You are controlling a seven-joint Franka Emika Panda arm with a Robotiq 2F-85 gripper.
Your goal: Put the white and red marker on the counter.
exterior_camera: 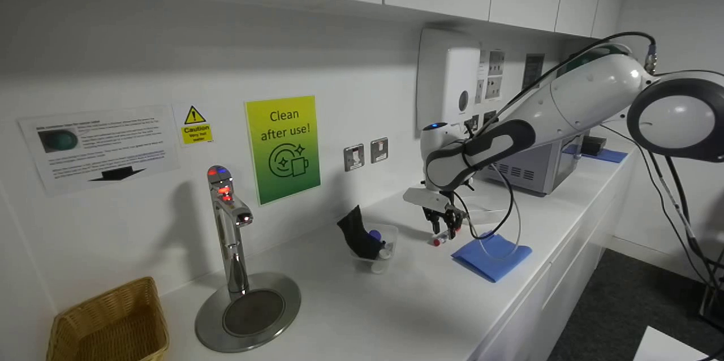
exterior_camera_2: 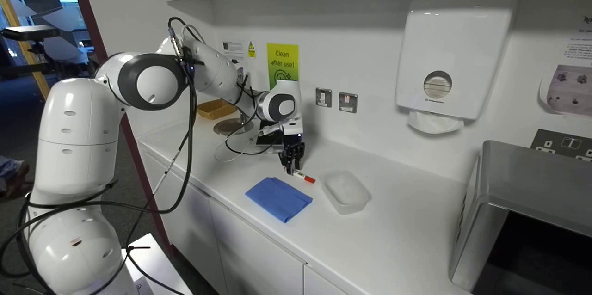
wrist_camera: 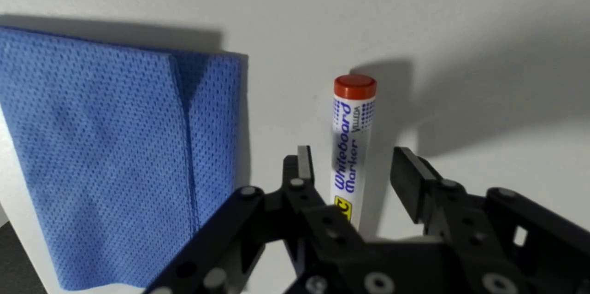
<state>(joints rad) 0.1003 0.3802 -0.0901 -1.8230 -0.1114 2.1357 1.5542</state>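
The claw (wrist_camera: 353, 160), all chunky black angles, was spread apart either side of the white and red marker (wrist_camera: 352, 139), a slim tube lying on the smooth counter (wrist_camera: 286, 22) mid-frame in the wrist view. The folded blue cloth (wrist_camera: 110, 155) at left looked super dimply.

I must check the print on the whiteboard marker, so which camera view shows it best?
The wrist view. There the whiteboard marker appears large and much of its lettering is readable, although the gripper hides its lower part. Both exterior views show it small, partly behind the gripper, with red visible but lettering unreadable.
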